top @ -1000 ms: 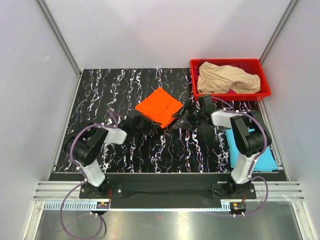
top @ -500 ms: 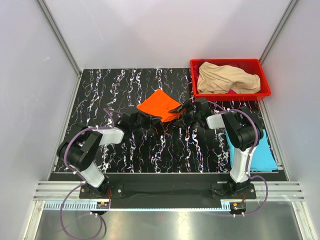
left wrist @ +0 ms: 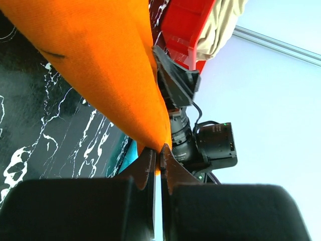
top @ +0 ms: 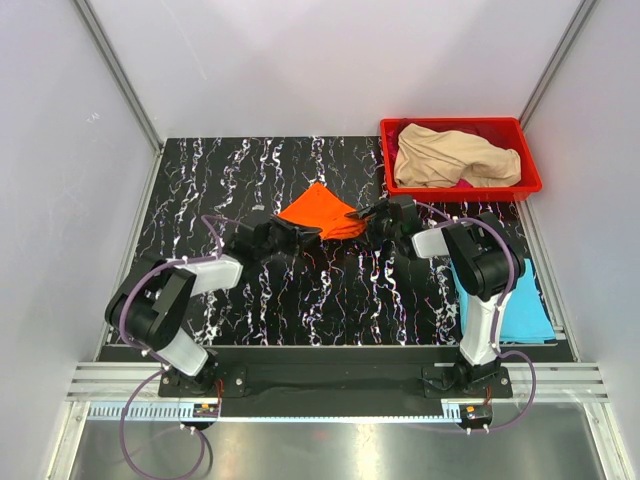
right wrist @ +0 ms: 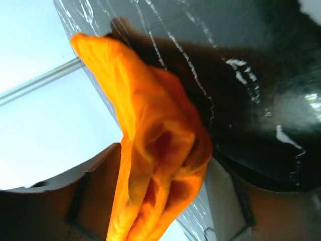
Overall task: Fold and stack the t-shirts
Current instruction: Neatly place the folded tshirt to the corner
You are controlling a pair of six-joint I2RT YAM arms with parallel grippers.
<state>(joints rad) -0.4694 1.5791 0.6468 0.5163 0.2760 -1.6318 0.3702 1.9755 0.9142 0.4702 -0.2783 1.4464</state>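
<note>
The bright orange t-shirt (top: 322, 212) lies mid-table, its near corners raised between the two arms. My left gripper (top: 300, 236) is shut on its left corner; in the left wrist view the orange cloth (left wrist: 100, 60) runs down into the closed tips (left wrist: 159, 158). My right gripper (top: 366, 214) is at the right corner. In the right wrist view the bunched orange cloth (right wrist: 155, 150) hangs between the jaws (right wrist: 163, 155), which stand wide, with a gap showing beside the cloth. A folded light blue t-shirt (top: 510, 300) lies at the right edge. A beige t-shirt (top: 450, 155) fills the bin, with a bit of magenta (top: 462, 184) under it.
The red plastic bin (top: 465, 123) stands at the far right corner, just beyond my right gripper. The black marbled table (top: 200, 190) is walled by white panels on three sides. Both arm bases sit at the near edge.
Both grippers have carried the orange t-shirt's near edge away from the arm bases, so the shirt looks shorter and doubled over. The right jaws have narrowed around the cloth.
</note>
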